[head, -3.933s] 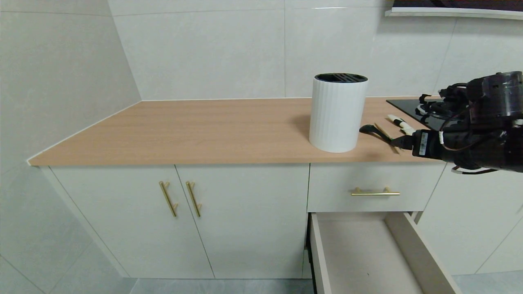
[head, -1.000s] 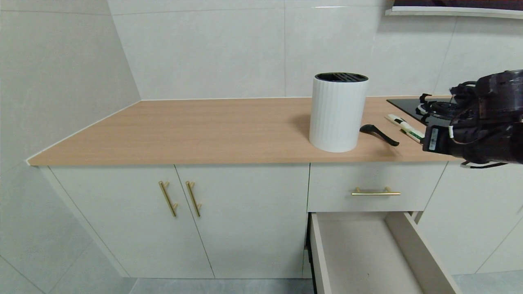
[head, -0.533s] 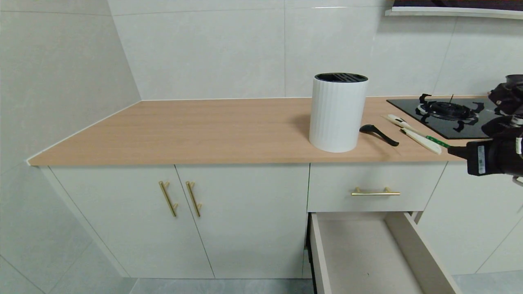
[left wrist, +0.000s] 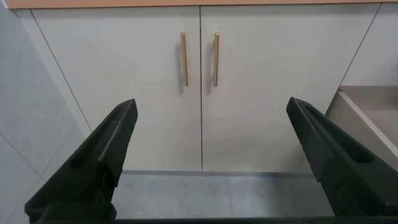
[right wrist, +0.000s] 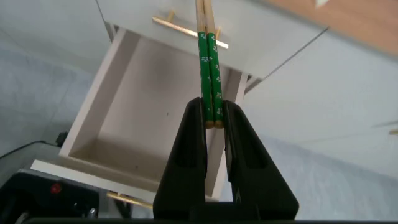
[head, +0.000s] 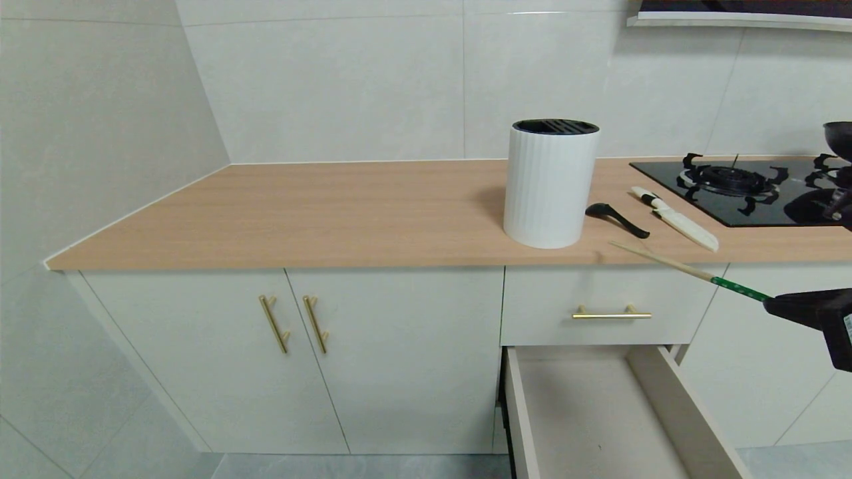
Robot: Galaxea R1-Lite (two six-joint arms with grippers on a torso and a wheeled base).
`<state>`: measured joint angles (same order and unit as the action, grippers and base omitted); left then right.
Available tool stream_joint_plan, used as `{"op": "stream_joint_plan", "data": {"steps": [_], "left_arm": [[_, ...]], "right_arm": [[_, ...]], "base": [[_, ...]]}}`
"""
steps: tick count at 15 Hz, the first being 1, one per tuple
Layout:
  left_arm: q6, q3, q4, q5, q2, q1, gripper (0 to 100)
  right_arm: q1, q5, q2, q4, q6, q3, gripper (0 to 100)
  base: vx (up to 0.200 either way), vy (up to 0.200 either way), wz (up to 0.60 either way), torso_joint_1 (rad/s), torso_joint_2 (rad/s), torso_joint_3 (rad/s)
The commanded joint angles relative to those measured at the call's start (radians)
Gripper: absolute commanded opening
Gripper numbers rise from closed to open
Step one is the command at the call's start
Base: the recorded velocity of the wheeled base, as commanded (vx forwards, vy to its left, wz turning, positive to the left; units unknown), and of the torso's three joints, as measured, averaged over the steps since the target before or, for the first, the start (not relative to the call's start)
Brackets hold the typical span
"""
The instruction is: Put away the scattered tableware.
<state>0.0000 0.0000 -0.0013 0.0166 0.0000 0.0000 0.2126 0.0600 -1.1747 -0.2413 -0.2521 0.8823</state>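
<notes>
A matt wood-grain counter [head: 333, 213] tops smooth, matt off-white cabinets [head: 399, 359] with brass-coloured metal handles [head: 611, 314]; behind it are pale tiles [head: 333, 80] with a faint sheen. On the counter are a white ribbed holder [head: 551, 193], matt like plastic, a smooth black spoon [head: 616, 217] and a glossy black glass hob [head: 732, 206]. The chopsticks [right wrist: 208, 74] are pale bare wood with glossy green painted ends, pinched in the matt black plastic right gripper [right wrist: 213, 111].

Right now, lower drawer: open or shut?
Open. The lower drawer is pulled out, its inside showing, beneath the shut upper drawer with the gold handle.
</notes>
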Motion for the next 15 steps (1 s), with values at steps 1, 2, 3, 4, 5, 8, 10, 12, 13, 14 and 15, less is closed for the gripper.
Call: {"op": "stream_joint_plan", "data": {"steps": [1, 2, 3, 4, 5, 8, 10, 12, 13, 14, 15], "left_arm": [[0.0, 0.0, 0.0, 0.0, 0.0, -0.002, 100], [0.0, 0.0, 0.0, 0.0, 0.0, -0.002, 100], [-0.002, 0.0, 0.0, 0.0, 0.0, 0.0, 100], [0.0, 0.0, 0.0, 0.0, 0.0, 0.0, 100], [0.0, 0.0, 0.0, 0.0, 0.0, 0.0, 100], [0.0, 0.0, 0.0, 0.0, 0.0, 0.0, 100], [0.0, 0.0, 0.0, 0.0, 0.0, 0.0, 100], [0.0, 0.0, 0.0, 0.0, 0.0, 0.0, 100], [0.0, 0.0, 0.0, 0.0, 0.0, 0.0, 100], [0.0, 0.0, 0.0, 0.0, 0.0, 0.0, 100], [0.0, 0.0, 0.0, 0.0, 0.0, 0.0, 100]], "right_arm": [[0.056, 0.0, 0.046, -0.001, -0.021, -0.028, 0], [0.09, 0.001, 0.052, -0.001, -0.027, -0.042, 0], [0.12, 0.001, 0.053, -0.001, -0.029, -0.056, 0], [0.148, 0.003, 0.053, 0.0, -0.03, -0.068, 0], [0.176, 0.007, 0.055, -0.001, -0.035, -0.075, 0], [0.209, 0.011, 0.052, 0.0, -0.052, -0.095, 0], [0.211, 0.011, 0.05, 0.0, -0.058, -0.098, 0], [0.211, 0.011, 0.049, 0.0, -0.067, -0.103, 0], [0.211, 0.011, 0.049, 0.0, -0.067, -0.103, 0], [0.211, 0.011, 0.047, 0.0, -0.067, -0.105, 0], [0.211, 0.012, 0.044, 0.002, -0.067, -0.105, 0]], "base": [[0.0, 0.0, 0.0, 0.0, 0.0, 0.0], [0.0, 0.0, 0.0, 0.0, 0.0, 0.0], [0.0, 0.0, 0.0, 0.0, 0.0, 0.0], [0.0, 0.0, 0.0, 0.0, 0.0, 0.0], [0.0, 0.0, 0.0, 0.0, 0.0, 0.0], [0.0, 0.0, 0.0, 0.0, 0.0, 0.0], [0.0, 0.0, 0.0, 0.0, 0.0, 0.0], [0.0, 0.0, 0.0, -0.093, 0.21, 0.132], [0.0, 0.0, 0.0, -0.149, 0.38, 0.232], [0.0, 0.0, 0.0, -0.168, 0.42, 0.256], [0.0, 0.0, 0.0, -0.163, 0.44, 0.271]]}}
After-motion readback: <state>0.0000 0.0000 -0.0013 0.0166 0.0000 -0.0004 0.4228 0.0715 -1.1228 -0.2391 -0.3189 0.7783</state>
